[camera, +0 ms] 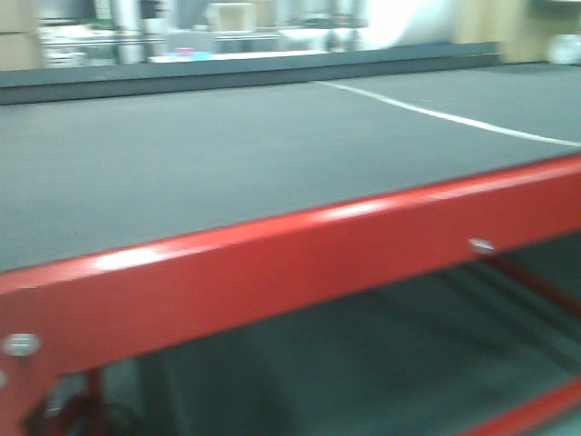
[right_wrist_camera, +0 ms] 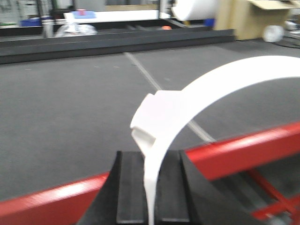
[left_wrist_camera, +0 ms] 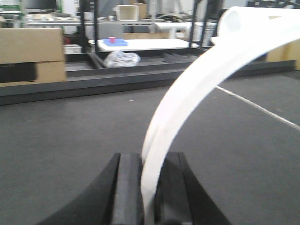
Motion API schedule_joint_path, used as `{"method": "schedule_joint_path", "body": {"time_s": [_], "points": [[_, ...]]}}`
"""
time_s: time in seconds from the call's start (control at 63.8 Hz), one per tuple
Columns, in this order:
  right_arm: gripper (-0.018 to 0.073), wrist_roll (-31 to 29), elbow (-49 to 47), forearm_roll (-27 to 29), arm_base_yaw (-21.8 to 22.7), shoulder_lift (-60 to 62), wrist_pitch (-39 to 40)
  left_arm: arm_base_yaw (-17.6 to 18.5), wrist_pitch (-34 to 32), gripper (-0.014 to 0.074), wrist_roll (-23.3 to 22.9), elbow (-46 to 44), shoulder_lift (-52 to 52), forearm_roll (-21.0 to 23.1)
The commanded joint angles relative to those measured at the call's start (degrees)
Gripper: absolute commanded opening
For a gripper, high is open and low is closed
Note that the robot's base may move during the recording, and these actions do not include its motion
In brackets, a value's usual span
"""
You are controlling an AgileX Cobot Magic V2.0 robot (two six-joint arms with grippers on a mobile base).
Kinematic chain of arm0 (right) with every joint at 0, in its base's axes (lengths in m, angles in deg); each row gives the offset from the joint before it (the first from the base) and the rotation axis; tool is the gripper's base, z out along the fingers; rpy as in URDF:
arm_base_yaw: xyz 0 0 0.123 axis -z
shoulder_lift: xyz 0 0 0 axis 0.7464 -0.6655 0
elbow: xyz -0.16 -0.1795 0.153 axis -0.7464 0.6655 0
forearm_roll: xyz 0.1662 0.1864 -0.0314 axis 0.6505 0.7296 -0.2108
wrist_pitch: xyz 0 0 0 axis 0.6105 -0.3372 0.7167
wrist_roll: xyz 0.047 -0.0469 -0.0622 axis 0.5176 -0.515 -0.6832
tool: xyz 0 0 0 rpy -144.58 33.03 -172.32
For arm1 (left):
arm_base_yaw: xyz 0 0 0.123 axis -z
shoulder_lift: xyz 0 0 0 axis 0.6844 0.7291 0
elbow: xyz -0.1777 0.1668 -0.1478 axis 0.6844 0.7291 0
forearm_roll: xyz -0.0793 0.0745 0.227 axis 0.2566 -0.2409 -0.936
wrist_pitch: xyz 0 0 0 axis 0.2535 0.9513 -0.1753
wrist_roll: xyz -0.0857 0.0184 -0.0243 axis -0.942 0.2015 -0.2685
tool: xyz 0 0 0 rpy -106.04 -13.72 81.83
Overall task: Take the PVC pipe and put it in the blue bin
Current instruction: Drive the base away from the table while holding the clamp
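Well, the left tool (left_wrist_camera: 150, 161) is closed on the PVC pipe (left_wrist_camera: 187, 93). It pinches the lower end between its two black fingers, and the pipe rises over the table (left_wrist_camera: 70, 131) in a bow toward the upper right. The right tool (right_wrist_camera: 152, 159) clamps a second white arc (right_wrist_camera: 220, 75) in the same way, above the red edge (right_wrist_camera: 243, 150) of the table. Whether this is a separate piece I cannot say surely, because the views are blurred.

No blue bin shows on the grey table in any view. The carry should therefore be slow and level, with firm pressure: only a narrow end is held, and the long curve can swing or twist out. The plastic looks smooth, white, thin and flat like a band. The table cover is dark grey and dull.
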Motion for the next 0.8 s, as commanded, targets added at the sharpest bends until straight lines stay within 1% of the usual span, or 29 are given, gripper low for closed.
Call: {"method": "schedule_joint_path", "body": {"time_s": [0.0,0.784], "points": [[-0.0167,-0.3,-0.2,-0.6,0.3,0.3,2.2,0.4,-1.6,-0.0111,-0.5,0.0,-0.3,0.2],[-0.0167,-0.3,-0.2,-0.6,0.3,0.3,2.2,0.4,-1.6,-0.0111,-0.5,0.0,-0.3,0.2]]}}
